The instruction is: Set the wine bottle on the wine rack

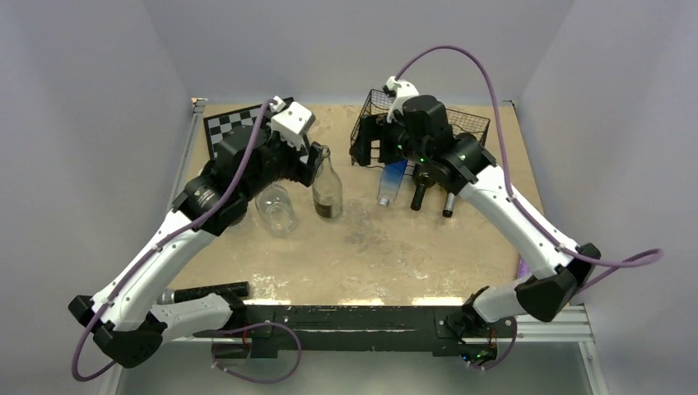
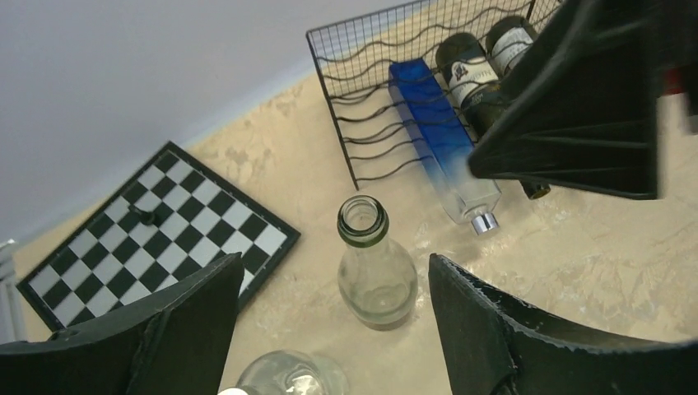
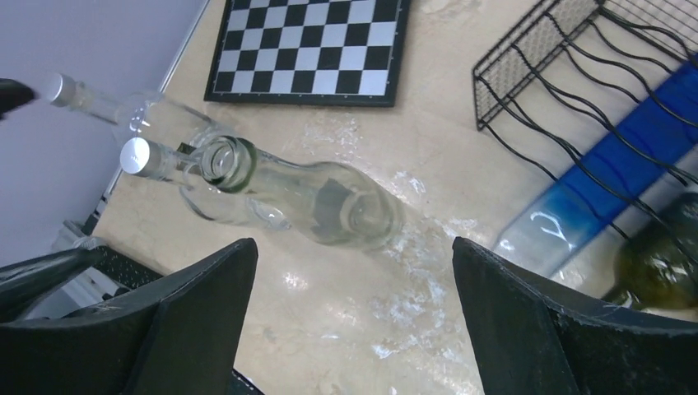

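The wine bottle (image 1: 327,188) is clear glass with an uncapped greenish mouth and stands upright on the table, left of centre. My left gripper (image 1: 315,164) is open beside its neck. In the left wrist view the wine bottle (image 2: 375,265) shows between and below the two spread fingers (image 2: 189,317), untouched. The black wire wine rack (image 1: 476,123) sits at the back right and holds a blue bottle (image 1: 393,179) and two dark bottles (image 1: 421,192). My right gripper (image 1: 374,140) hangs open over the rack's left end with nothing between its fingers (image 3: 510,317).
A capped clear bottle (image 1: 278,211) stands just left of the wine bottle. A chessboard (image 1: 226,127) lies at the back left. A black rod (image 1: 210,290) rests along the near edge. Walls close in the table on three sides.
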